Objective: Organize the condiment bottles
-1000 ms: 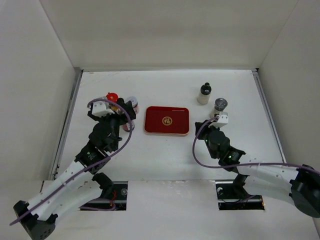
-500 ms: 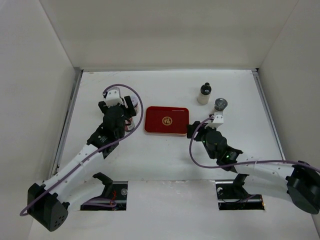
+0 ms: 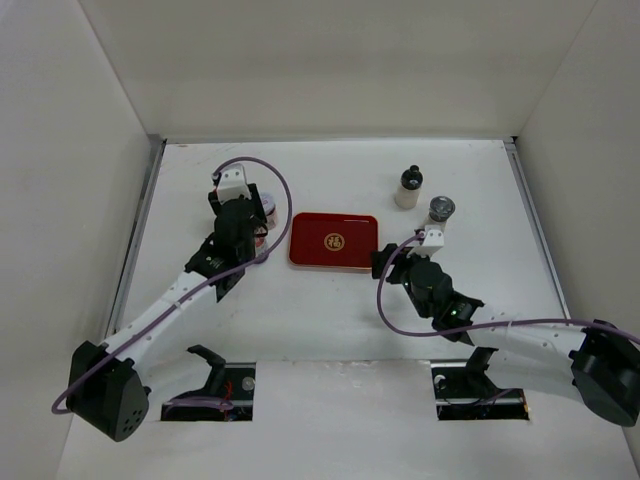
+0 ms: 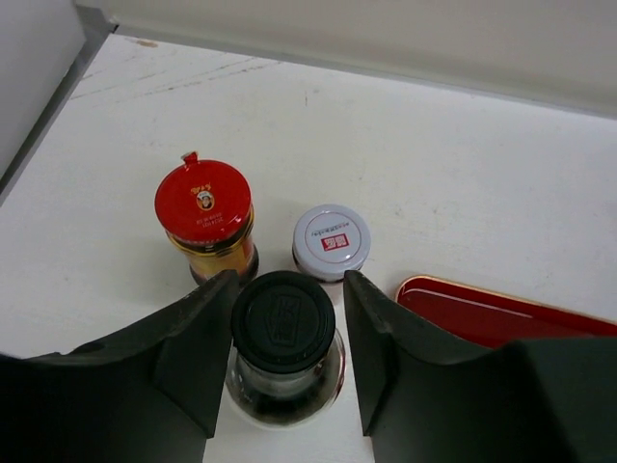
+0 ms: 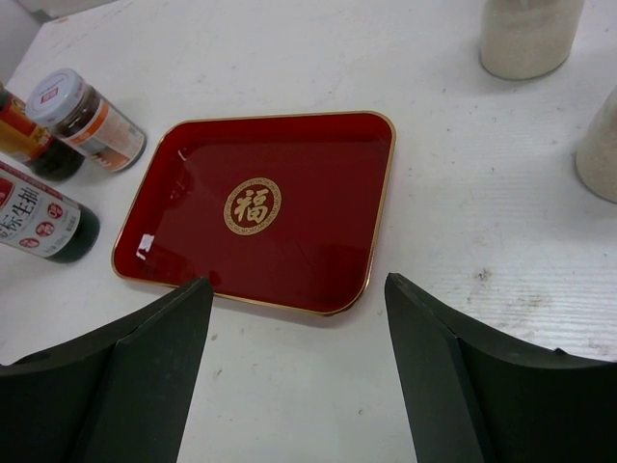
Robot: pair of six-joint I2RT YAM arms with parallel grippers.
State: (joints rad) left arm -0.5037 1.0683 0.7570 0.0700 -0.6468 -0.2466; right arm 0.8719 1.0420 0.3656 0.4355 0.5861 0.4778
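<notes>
Seen from the left wrist, the clear dark-sauce bottle (image 4: 283,321) with its black cap stands upright between the fingers of my left gripper (image 4: 289,278), which is shut on it. Just behind it stand the red-lidded yellow jar (image 4: 202,201) and the pale-lidded jar (image 4: 332,241). My right gripper (image 5: 297,282) is open and holds nothing, above the table by the right edge of the red tray (image 5: 318,251). The white black-capped bottle (image 3: 408,186) and the grey-lidded shaker (image 3: 439,212) stand to the right of the tray (image 3: 310,240). In the top view my left arm hides part of the dark-sauce bottle.
White walls close the table in at the back and on both sides. The left cluster of jars is close to the tray's left edge. A purple cable loops over each arm.
My left arm has reached farther in over the left cluster and its jaws have closed round the dark-sauce bottle. My right gripper has opened and barely shifted, staying by the tray's right edge.
</notes>
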